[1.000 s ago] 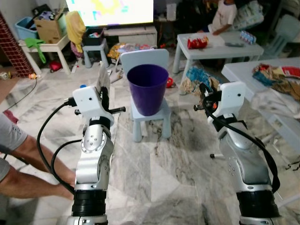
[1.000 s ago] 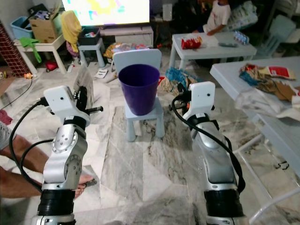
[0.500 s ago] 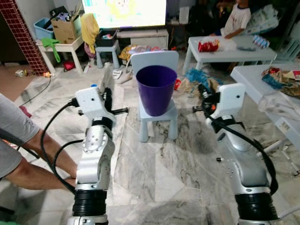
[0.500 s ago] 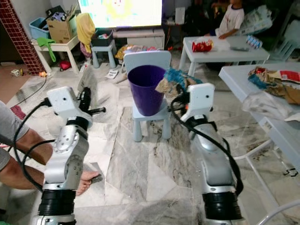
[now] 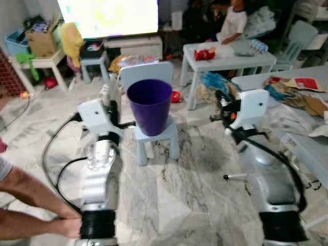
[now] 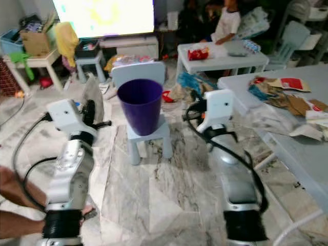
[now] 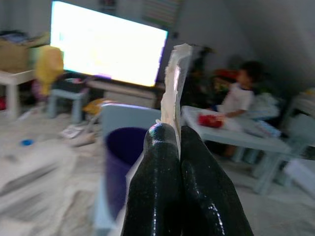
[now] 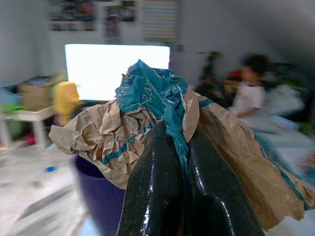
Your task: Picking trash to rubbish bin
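marble floor (image 5: 195, 195), bright television (image 5: 107, 18)

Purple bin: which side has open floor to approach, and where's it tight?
Open marble floor lies in front of the small chair holding the purple bin, between the two arms. Tight on the robot's right: white tables and piled trash. Behind: stools, clutter.

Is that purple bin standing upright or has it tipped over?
Upright. The purple bin stands on the small chair with its round mouth facing up.
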{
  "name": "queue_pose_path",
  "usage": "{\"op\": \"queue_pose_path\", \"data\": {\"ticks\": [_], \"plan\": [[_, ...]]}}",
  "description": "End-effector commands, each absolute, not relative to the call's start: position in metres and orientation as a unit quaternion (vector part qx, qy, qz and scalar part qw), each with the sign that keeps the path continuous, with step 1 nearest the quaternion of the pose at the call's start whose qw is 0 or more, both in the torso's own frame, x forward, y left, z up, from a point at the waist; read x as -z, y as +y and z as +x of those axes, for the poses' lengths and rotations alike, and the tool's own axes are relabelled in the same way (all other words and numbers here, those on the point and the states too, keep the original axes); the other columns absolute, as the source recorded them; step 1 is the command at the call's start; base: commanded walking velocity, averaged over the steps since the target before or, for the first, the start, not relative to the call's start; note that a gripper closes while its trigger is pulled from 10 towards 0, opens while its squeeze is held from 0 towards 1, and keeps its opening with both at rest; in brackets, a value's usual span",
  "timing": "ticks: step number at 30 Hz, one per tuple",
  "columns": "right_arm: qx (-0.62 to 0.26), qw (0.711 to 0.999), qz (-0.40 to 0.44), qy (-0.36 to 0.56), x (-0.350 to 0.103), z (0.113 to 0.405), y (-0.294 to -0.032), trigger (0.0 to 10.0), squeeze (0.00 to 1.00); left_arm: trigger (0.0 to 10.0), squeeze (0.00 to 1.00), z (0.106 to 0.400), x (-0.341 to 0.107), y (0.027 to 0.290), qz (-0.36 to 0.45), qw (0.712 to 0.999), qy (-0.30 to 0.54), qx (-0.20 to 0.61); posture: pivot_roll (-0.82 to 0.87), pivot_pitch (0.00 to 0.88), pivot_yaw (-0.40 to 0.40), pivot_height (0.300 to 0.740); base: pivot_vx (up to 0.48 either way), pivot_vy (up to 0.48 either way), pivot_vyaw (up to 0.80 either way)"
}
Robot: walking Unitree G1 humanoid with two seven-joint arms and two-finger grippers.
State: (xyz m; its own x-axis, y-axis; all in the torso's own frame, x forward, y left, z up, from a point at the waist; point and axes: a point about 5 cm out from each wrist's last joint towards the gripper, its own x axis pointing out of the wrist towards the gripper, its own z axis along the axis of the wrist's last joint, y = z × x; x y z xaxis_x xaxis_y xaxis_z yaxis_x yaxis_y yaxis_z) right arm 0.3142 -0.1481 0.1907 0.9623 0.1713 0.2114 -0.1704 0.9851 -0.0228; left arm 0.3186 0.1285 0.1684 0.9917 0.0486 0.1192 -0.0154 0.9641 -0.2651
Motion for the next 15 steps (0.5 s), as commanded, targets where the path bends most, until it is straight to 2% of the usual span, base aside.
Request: {"op": "queue_pose_path", "data": {"ticks": [1,3,11,15], "plan": [[-0.099,0.988,0.006,-0.117,-0.1964,0.3145,-0.1393,0.0,0.00,0.0,0.00,0.3194,-0.1722,0.1376,-0.127,0.989,-0.069,-0.028,-0.04,0.000,-0.017,0.740,0.480,0.000,-0.80],[-0.099,0.988,0.006,-0.117,-0.1958,0.3141,-0.1388,0.0,0.00,0.0,0.00,0.3195,-0.1718,0.1378,-0.129,0.989,-0.069,-0.028,-0.04,0.000,-0.018,0.740,0.480,0.000,-0.43],[-0.121,0.985,-0.017,-0.125,-0.1982,0.3155,-0.1333,0.0,0.00,0.0,0.00,0.3213,-0.1736,0.1380,-0.129,0.989,-0.072,-0.031,-0.03,0.000,-0.026,0.740,0.480,0.000,0.00],[-0.122,0.985,-0.015,-0.123,-0.1973,0.3156,-0.1328,0.0,0.00,0.0,0.00,0.3195,-0.1711,0.1384,-0.130,0.989,-0.068,-0.033,-0.02,0.000,-0.028,0.740,0.480,0.000,0.76]]}}
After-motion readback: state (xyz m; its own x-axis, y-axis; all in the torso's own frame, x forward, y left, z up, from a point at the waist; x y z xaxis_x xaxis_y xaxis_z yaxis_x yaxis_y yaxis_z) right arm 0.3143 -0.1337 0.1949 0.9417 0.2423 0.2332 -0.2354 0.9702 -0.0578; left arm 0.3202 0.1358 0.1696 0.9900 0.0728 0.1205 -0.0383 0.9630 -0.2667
